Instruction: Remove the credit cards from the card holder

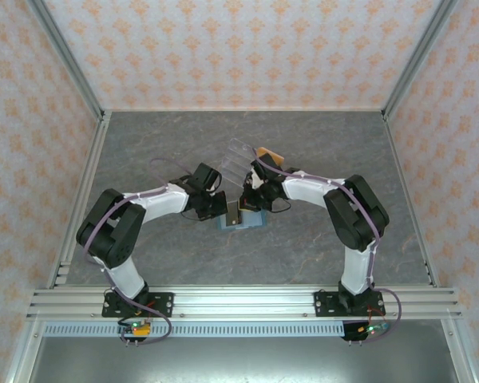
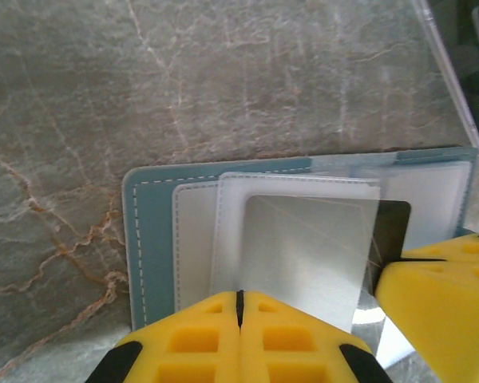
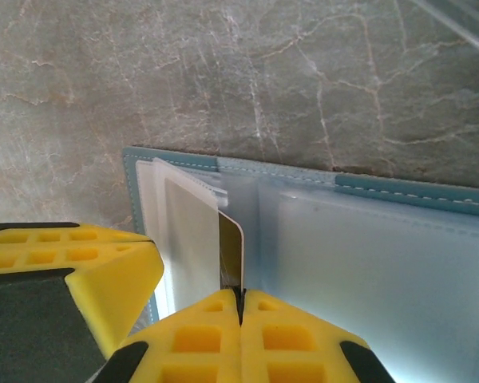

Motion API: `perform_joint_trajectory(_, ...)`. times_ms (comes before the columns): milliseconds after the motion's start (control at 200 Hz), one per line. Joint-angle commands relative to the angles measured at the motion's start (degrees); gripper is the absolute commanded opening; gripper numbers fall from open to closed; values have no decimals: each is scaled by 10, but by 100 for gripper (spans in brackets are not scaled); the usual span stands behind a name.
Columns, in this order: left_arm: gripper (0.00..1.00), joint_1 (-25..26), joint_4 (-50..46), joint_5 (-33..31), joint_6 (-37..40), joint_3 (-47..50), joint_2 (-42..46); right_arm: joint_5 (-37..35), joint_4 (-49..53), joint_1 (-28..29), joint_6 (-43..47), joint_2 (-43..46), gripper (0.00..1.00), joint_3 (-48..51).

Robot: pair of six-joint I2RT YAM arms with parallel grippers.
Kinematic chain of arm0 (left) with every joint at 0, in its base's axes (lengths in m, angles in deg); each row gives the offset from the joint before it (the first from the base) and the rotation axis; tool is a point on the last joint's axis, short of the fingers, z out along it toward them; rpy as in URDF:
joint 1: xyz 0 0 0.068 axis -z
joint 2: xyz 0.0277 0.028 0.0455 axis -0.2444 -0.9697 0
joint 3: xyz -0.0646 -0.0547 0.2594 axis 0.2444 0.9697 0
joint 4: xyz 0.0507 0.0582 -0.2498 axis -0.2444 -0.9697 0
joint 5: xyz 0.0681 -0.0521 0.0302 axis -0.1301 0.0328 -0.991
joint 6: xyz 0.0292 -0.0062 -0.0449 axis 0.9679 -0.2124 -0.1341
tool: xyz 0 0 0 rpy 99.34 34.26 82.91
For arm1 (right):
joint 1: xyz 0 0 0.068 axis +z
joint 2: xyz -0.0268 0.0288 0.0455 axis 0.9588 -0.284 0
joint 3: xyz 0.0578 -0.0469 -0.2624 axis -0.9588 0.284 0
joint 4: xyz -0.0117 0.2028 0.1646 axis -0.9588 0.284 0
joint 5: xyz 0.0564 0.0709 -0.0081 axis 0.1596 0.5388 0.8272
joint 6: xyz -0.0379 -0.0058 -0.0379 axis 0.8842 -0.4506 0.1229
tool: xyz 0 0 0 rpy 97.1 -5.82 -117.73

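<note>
The teal-blue card holder (image 1: 243,223) lies open on the table between both arms. In the left wrist view its teal cover (image 2: 150,239) shows with clear sleeves fanned over it. My left gripper (image 2: 240,298) is shut on the edge of an upright clear sleeve (image 2: 303,255). In the right wrist view my right gripper (image 3: 240,293) is shut on the edge of a gold credit card (image 3: 231,249) standing beside that sleeve, over the holder (image 3: 399,196). A dark corner of the card (image 2: 393,227) peeks past the sleeve. Both grippers (image 1: 223,209) (image 1: 251,204) nearly touch.
A clear acrylic tiered stand (image 1: 241,156) sits just behind the holder, a brown card-like piece (image 1: 270,154) on its right side. The right gripper's yellow fingers (image 2: 443,295) crowd the left wrist view, and a left finger (image 3: 72,271) crowds the right. Patterned walls enclose the grey marble table (image 1: 144,144).
</note>
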Motion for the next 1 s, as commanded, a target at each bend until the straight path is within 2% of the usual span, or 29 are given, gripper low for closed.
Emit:
perform_joint_trajectory(0, 0, 1, 6, -3, -9, 2, -11, 0, 3, -5, 10, -7, 0, -4)
perform_joint_trajectory(215, 0, 1, -23, -37, -2, 7, -6, -9, -7, -20, 10, 33, 0, 27)
perform_joint_trajectory(536, 0, 1, -36, -40, 4, -7, 11, -6, -17, -36, 18, 86, 0, 51)
perform_joint_trajectory(711, 40, -1, -52, -53, -1, -17, 56, 3, -15, -46, 28, 115, 0, 58)
perform_joint_trajectory(796, 56, -1, -46, -51, -5, -11, 81, 17, -18, -50, 33, 126, 0, 61)
perform_joint_trajectory(911, 71, -10, -1, -18, -19, 15, 112, 54, -37, -53, 31, 133, 0, 63)
perform_joint_trajectory(996, 79, -24, 62, 23, -36, 45, 130, 83, -54, -55, 24, 138, 0, 65)
